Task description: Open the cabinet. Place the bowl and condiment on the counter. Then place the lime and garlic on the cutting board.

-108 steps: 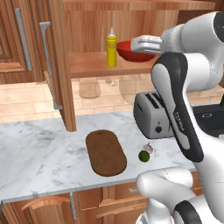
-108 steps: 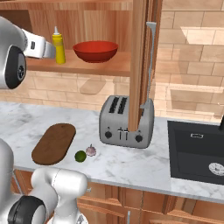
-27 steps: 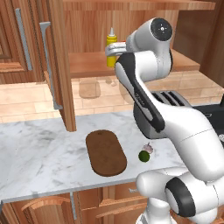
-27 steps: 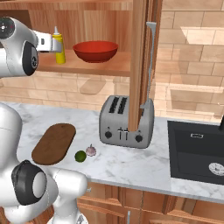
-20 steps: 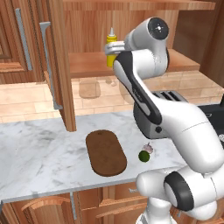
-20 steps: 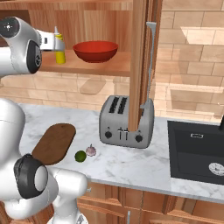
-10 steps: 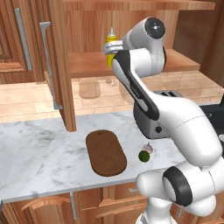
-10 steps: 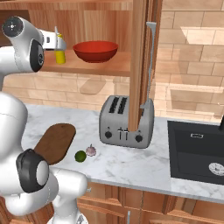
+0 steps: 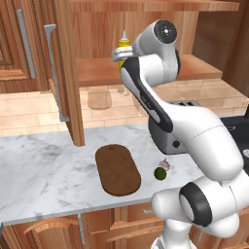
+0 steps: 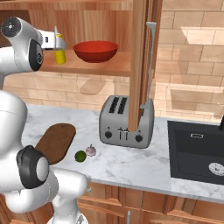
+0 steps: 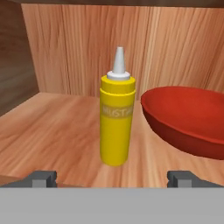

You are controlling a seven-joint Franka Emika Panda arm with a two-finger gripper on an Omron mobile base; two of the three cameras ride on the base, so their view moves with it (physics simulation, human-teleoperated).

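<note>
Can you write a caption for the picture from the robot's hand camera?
Open gripper faces the yellow condiment standing upright on the cabinet shelf, beside the red bowl.

Wooden cabinet shelf (image 11: 57,131) bearing an upright yellow squeeze bottle (image 11: 116,118) beside a wide glossy red bowl (image 11: 188,120).

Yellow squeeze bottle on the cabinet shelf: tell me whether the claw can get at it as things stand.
Probably yes. The open claw faces the small yellow squeeze bottle, which stands upright between its fingertips' line with bare wooden shelf ahead. The glossy red bowl sits close beside it, leaving a narrow gap for one finger.
</note>
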